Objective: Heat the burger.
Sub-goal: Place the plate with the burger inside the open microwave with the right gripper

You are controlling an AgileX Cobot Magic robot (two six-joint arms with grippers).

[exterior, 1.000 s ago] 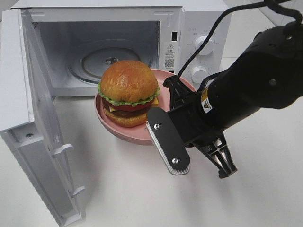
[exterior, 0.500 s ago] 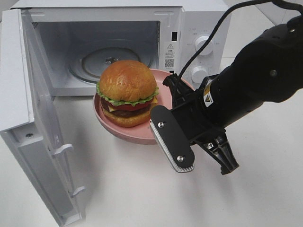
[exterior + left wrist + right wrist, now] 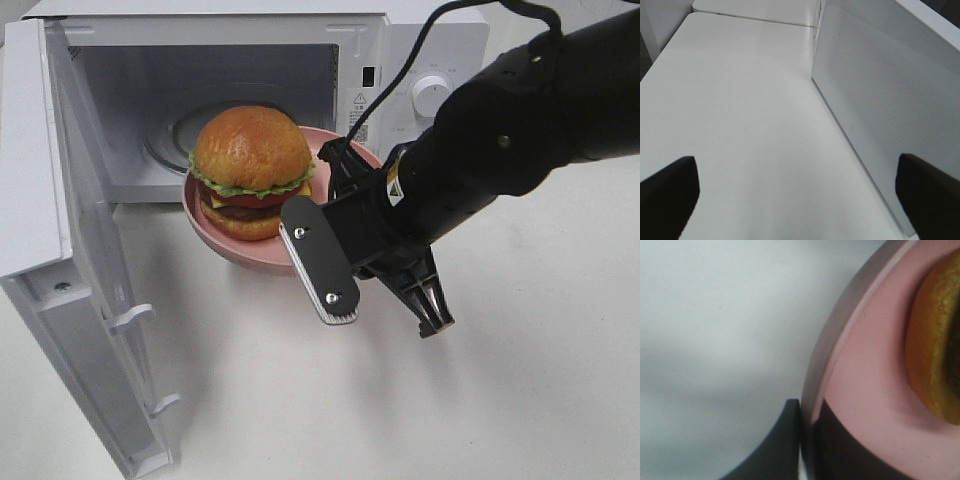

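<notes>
- We see the burger (image 3: 250, 165) sitting upright on a pink plate (image 3: 245, 258), toward the side of the plate away from the right arm.
- The plate and burger are at the mouth of the microwave (image 3: 250, 30). From the high camera the bun overlaps the open cavity.
- The microwave door (image 3: 40, 170) is swung wide to the left, and the glass turntable (image 3: 175, 145) shows behind the burger.
- The right gripper (image 3: 807, 440) is clamped on the plate's rim. In the wrist view, one dark finger (image 3: 780, 450) lies outside the rim and the other lies inside on the pink surface, with the jaws drawn narrow.
- The fingers touch only the plate. The burger's lower bun stays apart from them, farther in across the plate.
- We cannot tell whether the plate's underside rests on the white table (image 3: 300, 400) or hangs just above it. A soft shadow lies beneath it.
- The left gripper (image 3: 800, 200) has its fingers spread wide and holds nothing. It hovers over bare table beside the door's dotted panel.
- A white knob (image 3: 432, 90) shows on the control panel, just beside the right arm.
</notes>
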